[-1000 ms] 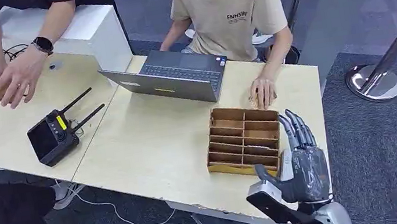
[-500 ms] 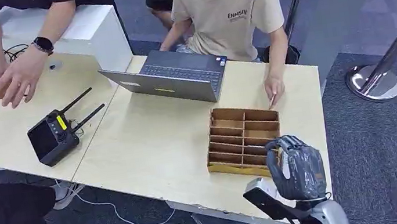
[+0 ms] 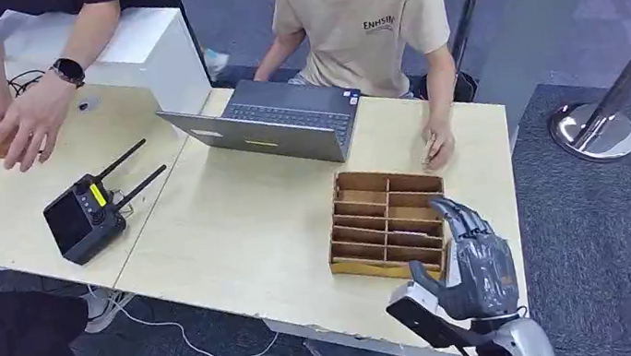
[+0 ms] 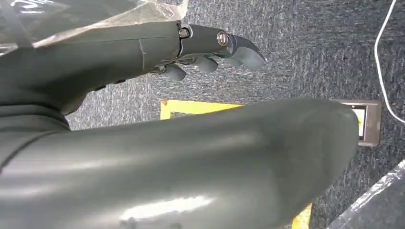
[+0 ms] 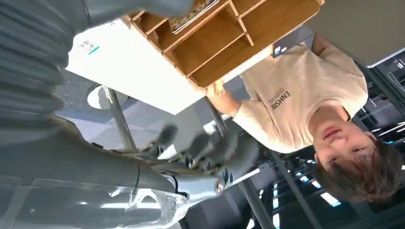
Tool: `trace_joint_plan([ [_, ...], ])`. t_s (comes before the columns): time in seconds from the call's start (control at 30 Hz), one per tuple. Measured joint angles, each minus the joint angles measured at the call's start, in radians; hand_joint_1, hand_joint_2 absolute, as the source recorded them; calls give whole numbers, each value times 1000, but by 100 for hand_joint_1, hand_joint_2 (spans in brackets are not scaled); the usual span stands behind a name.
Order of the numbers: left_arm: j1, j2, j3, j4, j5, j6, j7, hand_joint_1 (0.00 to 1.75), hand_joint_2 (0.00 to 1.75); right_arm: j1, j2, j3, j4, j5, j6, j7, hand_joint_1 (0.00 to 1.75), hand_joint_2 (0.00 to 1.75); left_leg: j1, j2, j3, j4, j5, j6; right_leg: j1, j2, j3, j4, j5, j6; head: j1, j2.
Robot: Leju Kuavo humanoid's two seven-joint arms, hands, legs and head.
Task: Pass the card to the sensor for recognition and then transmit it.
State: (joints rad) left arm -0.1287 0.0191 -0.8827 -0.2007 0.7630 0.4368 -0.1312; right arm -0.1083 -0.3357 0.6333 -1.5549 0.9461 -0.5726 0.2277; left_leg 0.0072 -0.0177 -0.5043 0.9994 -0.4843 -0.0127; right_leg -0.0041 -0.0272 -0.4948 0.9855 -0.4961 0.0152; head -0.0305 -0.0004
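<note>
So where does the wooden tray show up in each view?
Head view: the tray lies on the table's right part, in front of the laptop, with the right hand at its near right corner.
Left wrist view: not in it.
Right wrist view: the tray is along the picture's top, open compartments facing the camera.
Shared landmark: the person's hand beside the tray.

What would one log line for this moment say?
right hand: empty, fingers apart, over near end of wooden divider tray | left hand: empty, hanging over floor | card: not held

A slotted wooden tray (image 3: 388,220) sits on the pale wooden table (image 3: 245,234), before the open grey laptop (image 3: 272,124); a black antennaed controller (image 3: 88,213) lies well left. The robot's right hand (image 3: 472,257) hangs just right of the tray.
</note>
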Motion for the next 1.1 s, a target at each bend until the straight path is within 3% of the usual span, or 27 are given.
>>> trace_joint_plan([
  [0.03, 0, 0, 0, 0, 0, 0, 0, 0, 0, 0, 0, 0, 0, 1, 1, 0, 7, 175, 0, 0, 0, 0, 0, 0, 0, 0, 0, 0, 0, 0, 0, 0],
  [0.27, -1, -2, -1, 0, -3, 0, 1, 0, 0, 0, 0, 0, 5, 4, 5, 0, 7, 175, 0, 0, 0, 0, 0, 0, 0, 0, 0, 0, 0, 0, 0, 0],
  [0.43, -1, -3, -2, 0, -3, 0, 1, 0, 0, 0, -1, 0, 7, 4, 8, 0, 24, 175, 0, 0, 0, 0, 0, 0, 0, 0, 0, 0, 0, 0, 0, 0],
  [0.53, -2, -3, -2, 0, -6, 0, 1, 0, 0, 0, -1, 0, 9, 3, 10, 0, 26, 175, 0, 0, 0, 0, 0, 0, 0, 0, 0, 0, 0, 0, 0, 0],
  [0.6, -2, -3, -2, 0, -6, 0, 1, 0, 0, -1, -1, 0, 10, 3, 11, 0, 47, 175, 0, 0, 0, 0, 0, 0, 0, 0, 0, 0, 0, 0, 0, 0],
  [0.63, -2, -3, -2, 0, -6, 0, 1, 0, 0, -1, -1, 0, 11, 3, 13, 0, 47, 175, 0, 0, 0, 0, 0, 0, 0, 0, 0, 0, 0, 0, 0, 0],
  [0.67, -3, -3, -2, 0, -7, 0, 1, 0, 0, -2, -1, 0, 12, 2, 13, 0, 66, 175, 0, 0, 0, 0, 0, 0, 0, 0, 0, 0, 0, 0, 0, 0],
  [0.8, -4, -3, -6, 0, -7, 0, 2, 0, 0, -4, -1, 0, 14, -1, 13, 0, 59, 175, 0, 0, 0, 0, 0, 0, 0, 0, 0, 0, 0, 0, 0, 0],
  [0.97, -7, -4, -15, 0, -8, 0, 2, 0, 0, -11, -1, 0, 23, -7, 13, -3, 70, 175, 0, 0, 0, 0, 0, 0, 0, 0, 0, 0, 0, 0, 0, 0],
  [1.1, -8, -4, -18, 0, -8, 0, 2, 0, 0, -12, -1, 0, 23, -8, 12, -5, 54, 175, 0, 0, 0, 0, 0, 0, 0, 0, 0, 0, 0, 0, 0, 0],
])
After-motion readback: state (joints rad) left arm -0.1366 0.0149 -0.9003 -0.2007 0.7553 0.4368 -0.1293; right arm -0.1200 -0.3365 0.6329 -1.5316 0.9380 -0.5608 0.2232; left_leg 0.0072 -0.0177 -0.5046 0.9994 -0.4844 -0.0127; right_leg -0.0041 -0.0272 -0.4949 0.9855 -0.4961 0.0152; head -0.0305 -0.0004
